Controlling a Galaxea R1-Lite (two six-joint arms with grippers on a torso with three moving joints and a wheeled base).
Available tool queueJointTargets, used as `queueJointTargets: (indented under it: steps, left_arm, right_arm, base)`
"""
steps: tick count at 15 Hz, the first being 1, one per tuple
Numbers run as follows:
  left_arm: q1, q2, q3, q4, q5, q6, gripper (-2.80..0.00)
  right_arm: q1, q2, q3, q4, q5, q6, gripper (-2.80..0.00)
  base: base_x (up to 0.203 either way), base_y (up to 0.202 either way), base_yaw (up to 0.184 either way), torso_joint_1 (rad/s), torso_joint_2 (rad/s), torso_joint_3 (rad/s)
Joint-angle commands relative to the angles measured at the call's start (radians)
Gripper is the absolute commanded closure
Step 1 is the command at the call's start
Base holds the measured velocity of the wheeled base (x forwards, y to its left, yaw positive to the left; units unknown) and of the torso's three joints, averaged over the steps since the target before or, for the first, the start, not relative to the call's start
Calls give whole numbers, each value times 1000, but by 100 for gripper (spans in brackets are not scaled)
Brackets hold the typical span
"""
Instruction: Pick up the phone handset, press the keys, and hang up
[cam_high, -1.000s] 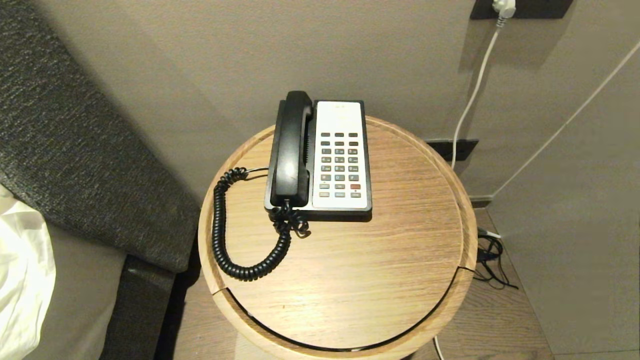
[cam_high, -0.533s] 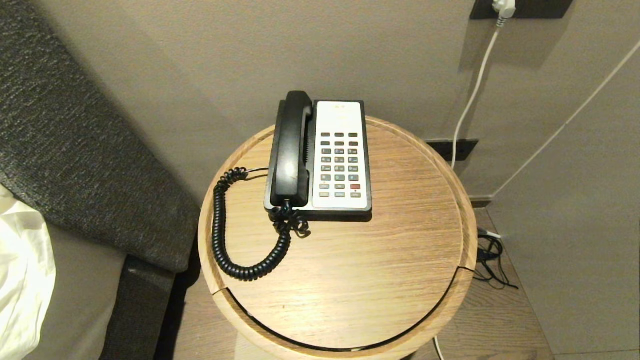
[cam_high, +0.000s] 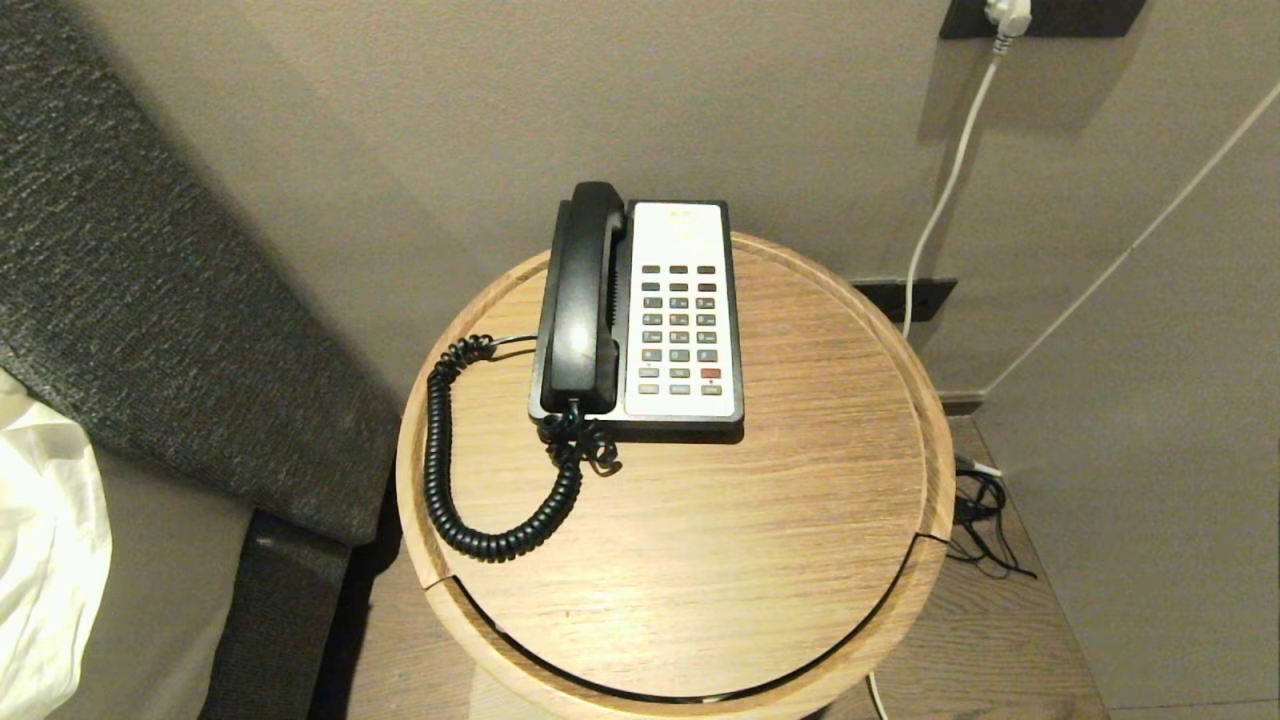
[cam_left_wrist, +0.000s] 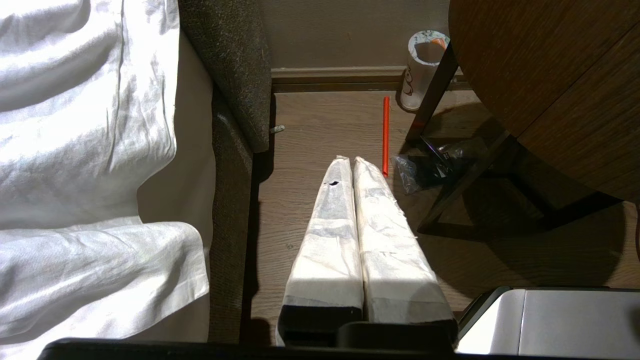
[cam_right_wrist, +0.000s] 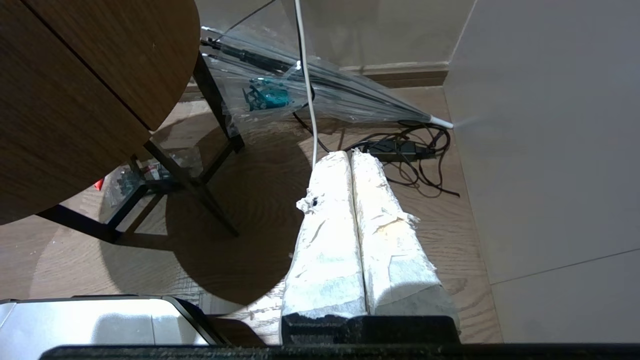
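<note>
The black phone handset (cam_high: 582, 300) lies in its cradle on the left side of the black-and-white phone base (cam_high: 680, 320), whose keys (cam_high: 680, 330) face up. Its black coiled cord (cam_high: 450, 470) loops over the round wooden table (cam_high: 700, 580). Neither arm shows in the head view. My left gripper (cam_left_wrist: 350, 161) hangs low beside the table, over the floor, shut with nothing between its white-wrapped fingers. On the table's other side my right gripper (cam_right_wrist: 350, 154) is parked the same way, shut and empty.
A dark headboard (cam_high: 150, 300) and white bedding (cam_left_wrist: 85, 125) stand left of the table. A white cable (cam_high: 950, 180) runs down the wall. On the floor lie a paper cup (cam_left_wrist: 422, 70), an orange straw (cam_left_wrist: 386, 135), a clear umbrella (cam_right_wrist: 320, 95) and black cables (cam_right_wrist: 410, 155).
</note>
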Motion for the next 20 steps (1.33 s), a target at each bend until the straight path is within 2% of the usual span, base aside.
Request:
queueJointTargets:
  steps: [1, 5, 9, 20]
  left_arm:
    - [0, 0, 0, 1, 0, 2, 0]
    - [0, 0, 0, 1, 0, -4, 0]
    - [0, 0, 0, -2, 3, -30, 0]
    - [0, 0, 2, -2, 3, -31, 0]
  right_arm:
    - [0, 2, 0, 0, 0, -1, 0]
    - [0, 2, 0, 0, 0, -1, 0]
    - [0, 2, 0, 0, 0, -1, 0]
    - [0, 2, 0, 0, 0, -1, 0]
  base:
    - [0, 0, 0, 0, 0, 0]
    - [0, 0, 0, -1, 2, 32]
    - [0, 0, 0, 1, 2, 191]
    - [0, 0, 0, 2, -1, 203]
